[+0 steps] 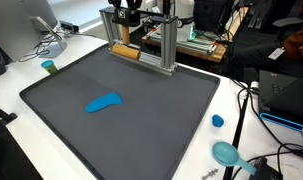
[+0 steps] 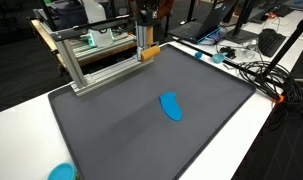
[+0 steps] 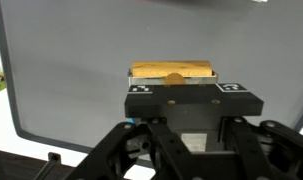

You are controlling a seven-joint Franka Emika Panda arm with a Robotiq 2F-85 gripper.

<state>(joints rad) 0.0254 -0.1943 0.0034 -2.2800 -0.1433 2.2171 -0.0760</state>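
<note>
Dark mat: wooden roller lies lengthwise along metal frame; tool above, grip partly closed above the roller.

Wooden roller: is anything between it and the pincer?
Yes, its handle and a black block. In the wrist view the wooden roller sits beyond the tips of the pincer, with the black block between them. The metal frame stands close by, and the blue thing lies far off on the grey mat.
</note>
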